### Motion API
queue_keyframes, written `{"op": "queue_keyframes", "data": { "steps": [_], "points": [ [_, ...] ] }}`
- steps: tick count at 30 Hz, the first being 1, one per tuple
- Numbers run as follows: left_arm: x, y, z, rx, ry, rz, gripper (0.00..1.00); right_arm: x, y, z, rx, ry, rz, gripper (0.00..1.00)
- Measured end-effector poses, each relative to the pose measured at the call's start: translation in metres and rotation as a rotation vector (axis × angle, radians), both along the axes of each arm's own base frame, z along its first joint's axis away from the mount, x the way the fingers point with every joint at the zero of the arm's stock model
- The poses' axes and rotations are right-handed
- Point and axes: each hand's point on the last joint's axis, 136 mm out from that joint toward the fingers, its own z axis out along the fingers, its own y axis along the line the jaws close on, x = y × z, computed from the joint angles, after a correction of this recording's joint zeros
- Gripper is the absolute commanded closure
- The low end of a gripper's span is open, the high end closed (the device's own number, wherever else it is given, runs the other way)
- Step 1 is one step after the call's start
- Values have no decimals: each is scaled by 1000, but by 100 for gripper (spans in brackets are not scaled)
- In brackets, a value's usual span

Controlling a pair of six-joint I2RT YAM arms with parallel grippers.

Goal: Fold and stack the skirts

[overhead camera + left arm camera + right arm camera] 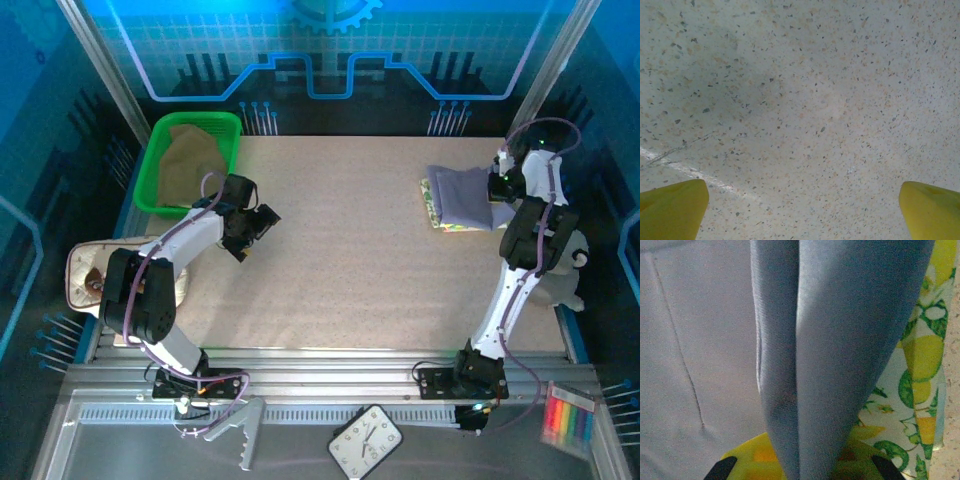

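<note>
Left end effector (255, 232) poised above the bare speckled desk (340, 260), near the green basket (160, 150), yellow fingers (672, 210) spread wide apart with nothing between them. Inside that basket, the olive-tan skirt (190, 160), loosely crumpled. Toward the desk's far right, the lavender skirt (462, 195), folded and lying on top of the pale yellow printed skirt (433, 212), the latter peeking out along the left and near edges. Right end effector (497, 188) down at the lavender skirt's right edge, clamped together on a raised fold of that cloth. In the right wrist view, the pinched ridge running up from between the fingers, with yellow-and-green print showing beside it on the right. Beige pouch (85, 275) at the desk's left edge, beside the left arm.
</note>
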Motion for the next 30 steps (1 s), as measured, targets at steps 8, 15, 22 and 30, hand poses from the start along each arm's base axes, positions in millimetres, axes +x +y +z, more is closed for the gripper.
{"op": "queue_keyframes", "data": {
  "steps": [8, 15, 22, 30],
  "points": [
    [0, 0, 0, 0, 0, 0, 1, 9, -16, 10, -101, -45, -19, 61],
    [0, 0, 0, 0, 0, 0, 1, 14, -34, 81, -312, -196, -81, 0],
    [6, -2, -3, 0, 7, -1, 1, 20, 37, 102, -145, -251, 7, 0],
    [11, -5, -6, -7, 14, -8, 1, 5, 102, 17, -52, 2, 197, 0]
  ]
}}
